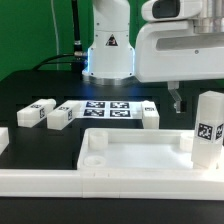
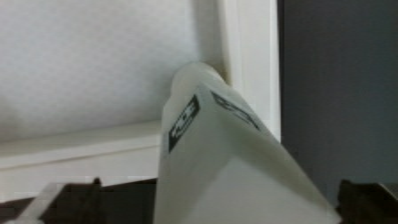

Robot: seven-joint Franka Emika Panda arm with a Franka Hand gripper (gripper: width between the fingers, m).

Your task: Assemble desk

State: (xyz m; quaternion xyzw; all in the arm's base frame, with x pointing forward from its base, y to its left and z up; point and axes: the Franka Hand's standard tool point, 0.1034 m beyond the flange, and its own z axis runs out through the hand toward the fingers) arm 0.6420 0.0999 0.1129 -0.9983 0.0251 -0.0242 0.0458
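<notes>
Exterior view shows the gripper [image 1: 178,101] hanging just beside an upright leg block [image 1: 208,128], which stands in the corner of the tabletop [image 1: 120,150] on the exterior view's right. Wrist view: that leg block [image 2: 222,150] sits between the fingers [image 2: 63,200], spread pretty wide.

Green curtain backdrop [image 1: 40,25] behind, matte black table [image 1: 30,88], dark cable [image 1: 60,52] at the exterior view's left

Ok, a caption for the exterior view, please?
One leg stands upright at the tabletop corner, exterior view's right; three legs lie behind, beside the marker board.
</notes>
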